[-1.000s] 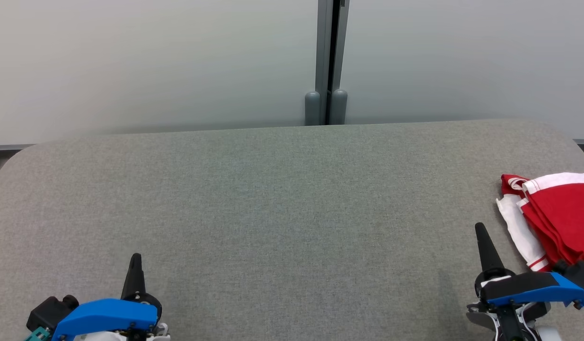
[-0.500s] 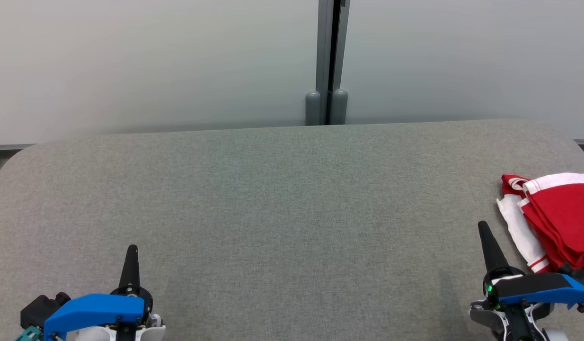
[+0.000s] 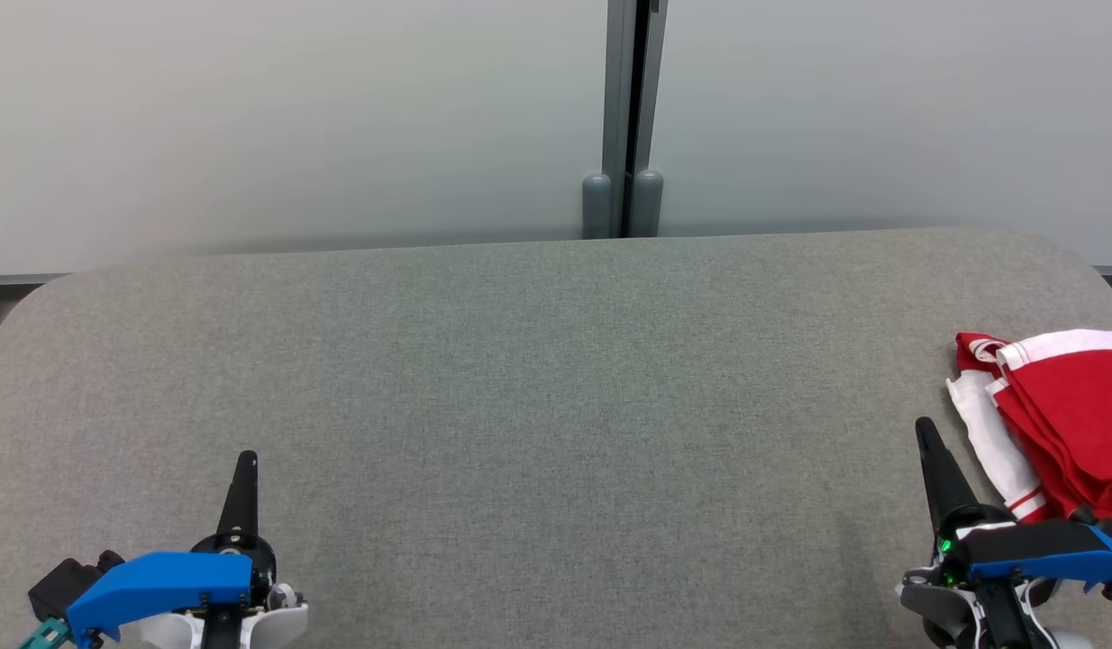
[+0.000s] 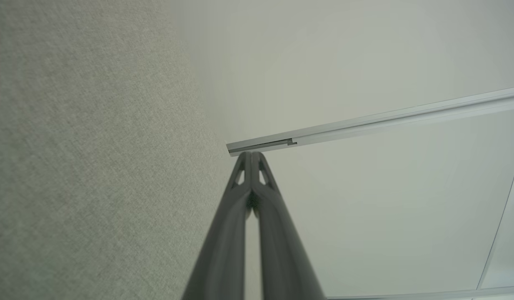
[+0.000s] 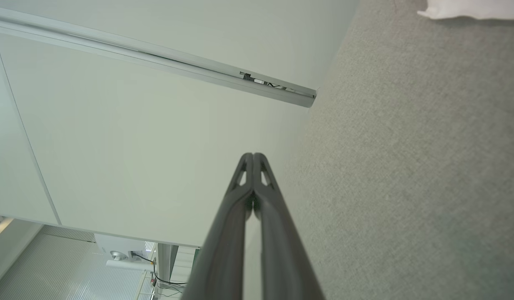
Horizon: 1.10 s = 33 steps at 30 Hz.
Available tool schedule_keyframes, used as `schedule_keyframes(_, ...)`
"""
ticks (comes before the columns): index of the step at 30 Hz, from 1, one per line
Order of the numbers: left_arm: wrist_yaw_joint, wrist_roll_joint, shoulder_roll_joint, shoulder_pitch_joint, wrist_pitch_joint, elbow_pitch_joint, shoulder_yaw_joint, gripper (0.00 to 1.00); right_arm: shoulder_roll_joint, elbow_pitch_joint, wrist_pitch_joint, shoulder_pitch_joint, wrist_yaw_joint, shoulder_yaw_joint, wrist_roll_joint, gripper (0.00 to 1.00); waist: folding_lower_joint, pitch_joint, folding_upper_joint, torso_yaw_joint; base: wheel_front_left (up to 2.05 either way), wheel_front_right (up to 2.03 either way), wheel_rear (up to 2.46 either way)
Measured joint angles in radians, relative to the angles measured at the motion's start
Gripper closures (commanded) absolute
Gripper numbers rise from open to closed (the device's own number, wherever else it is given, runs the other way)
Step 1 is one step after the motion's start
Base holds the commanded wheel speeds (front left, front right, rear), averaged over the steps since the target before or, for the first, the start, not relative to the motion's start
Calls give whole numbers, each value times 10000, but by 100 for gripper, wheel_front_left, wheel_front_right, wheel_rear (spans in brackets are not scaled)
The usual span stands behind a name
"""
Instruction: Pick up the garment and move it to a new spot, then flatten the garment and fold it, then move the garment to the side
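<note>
Garment position: the garment [image 3: 1056, 406], red with white trim, lies at the far right of the table [image 3: 538, 379] and runs past the head view's right edge.
Garment condition: layered edges lie stacked one on another, so I judge it folded and put aside on purpose.
Left gripper: the left gripper [image 3: 247, 458] sits low at the near left edge, well apart from the garment, with its jaws pressed together and nothing between them.
Right gripper: the right gripper [image 3: 923, 424] is just beside the garment's white edge, with bare table between its fingers and the cloth. Its jaws are closed and empty.
Table centre: bare grey fabric, which fits the cloth having been put to one side.
Task stage, in my judgement: at or near its end.
Risk: whether the garment overhangs the table edge cannot be told, as that part lies outside the picture.
</note>
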<state>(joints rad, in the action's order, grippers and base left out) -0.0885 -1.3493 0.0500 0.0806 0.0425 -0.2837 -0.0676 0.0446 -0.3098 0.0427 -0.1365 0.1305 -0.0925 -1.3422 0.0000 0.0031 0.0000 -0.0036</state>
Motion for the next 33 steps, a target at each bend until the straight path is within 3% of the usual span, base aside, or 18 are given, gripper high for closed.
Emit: schedule_keyframes(33,-353,-2309,2,201,621,322,-424,100,15,573,633,181,0,-180,-2360,100,0,0,0,31,0,0,0)
